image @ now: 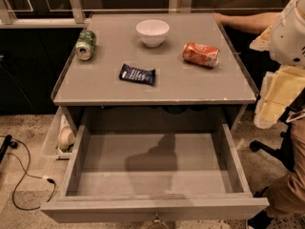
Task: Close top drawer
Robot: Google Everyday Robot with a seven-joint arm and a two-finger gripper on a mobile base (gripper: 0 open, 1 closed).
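Note:
The top drawer (155, 206) is pulled far out toward the camera. It is wide and grey, and its plain grey inside (152, 166) holds nothing. A shadow lies across the drawer floor. The small round metal knob (157, 221) shows at the bottom edge of the view, in the middle of the flat front. The lower drawer fronts are out of view. The open gripper is in view at the upper right.
On the grey cabinet top (95, 87) are a white bowl (152, 32), a green can (86, 44) on its side, an orange can (201, 55) on its side and a dark blue packet (137, 74). A person (281, 80) sits at the right, arm (245, 20) on the cabinet's far corner. A clear bin (59, 137) and cables (24, 175) are on the floor at left.

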